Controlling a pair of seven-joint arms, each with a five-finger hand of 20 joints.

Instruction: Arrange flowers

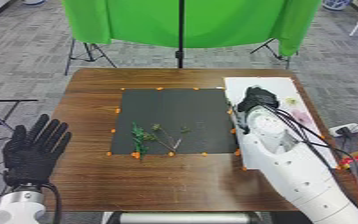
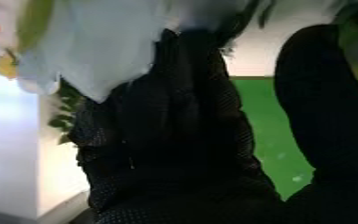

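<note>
My right hand (image 1: 259, 96) is over the upper left part of the white sheet (image 1: 255, 82). In the right wrist view, my right hand (image 2: 171, 130) is closed. Large pale petals (image 2: 100, 45) overlap the fingers; whether they touch is unclear. Green leaves (image 2: 64, 112) show beside the glove. Pink blooms (image 1: 300, 117) and a pale yellowish one (image 1: 291, 101) lie on the sheet. Green sprigs (image 1: 139, 137) and thin branching stems (image 1: 171, 143) rest on the dark mat (image 1: 167, 107). My left hand (image 1: 31, 152) is open beside the table's left edge.
Orange markers (image 1: 118, 110) line the mat on the brown table (image 1: 158, 187). My right arm crosses the white sheet's lower part. Behind the table stands a green backdrop (image 1: 140, 25) on a black stand (image 1: 180, 54). Red and yellow pieces (image 1: 346, 162) are by the right edge.
</note>
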